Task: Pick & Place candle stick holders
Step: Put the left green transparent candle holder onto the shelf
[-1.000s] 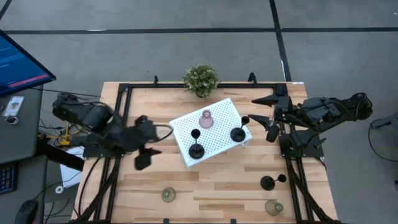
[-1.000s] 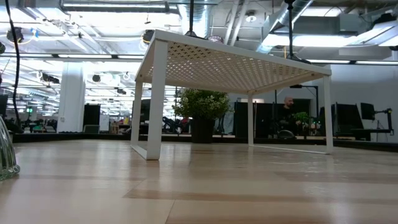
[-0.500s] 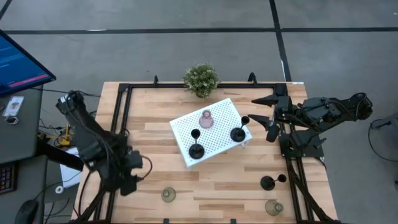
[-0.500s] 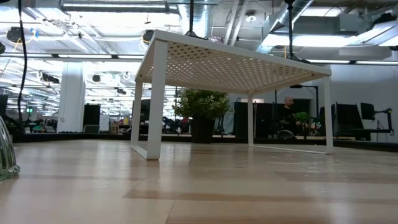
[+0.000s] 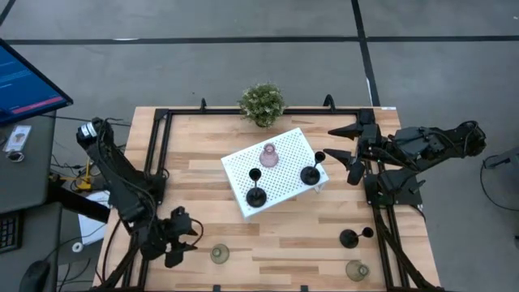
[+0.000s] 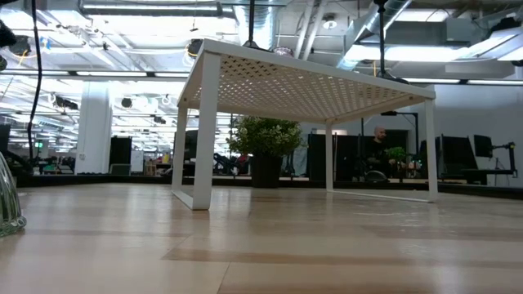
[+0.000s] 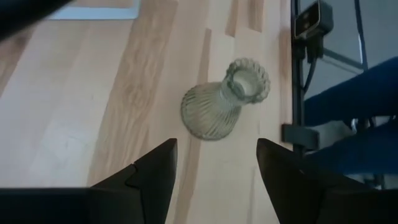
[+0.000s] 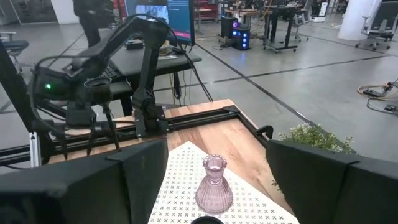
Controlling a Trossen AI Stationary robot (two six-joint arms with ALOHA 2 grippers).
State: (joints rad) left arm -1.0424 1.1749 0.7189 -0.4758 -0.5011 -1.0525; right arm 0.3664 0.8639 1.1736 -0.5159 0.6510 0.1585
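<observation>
An olive-green glassy holder (image 5: 220, 255) stands on its wide base on the table near the near-left edge; it also shows in the left wrist view (image 7: 224, 106) and at the low view's left edge (image 6: 6, 196). My left gripper (image 5: 186, 243) is open just left of it, and in the wrist view (image 7: 214, 171) the fingers point at it without touching. On the white tray (image 5: 280, 158) stand a pink holder (image 5: 268, 154) and two black holders (image 5: 256, 195) (image 5: 310, 173). A third black holder (image 5: 350, 238) and a second olive one (image 5: 357, 270) stand on the table at the near right. My right gripper (image 5: 336, 143) is open and empty by the tray's right side.
A green potted plant (image 5: 262, 103) stands at the table's far edge behind the tray. The tray stands on legs (image 6: 204, 139) with room beneath it. Black frame rails (image 5: 158, 154) run along the table's left, far and right sides. Bare wood lies between the two olive holders.
My left gripper has swung from beside the tray's left side toward the table's near edge and come down next to the near-left olive-green holder. No holder has moved.
</observation>
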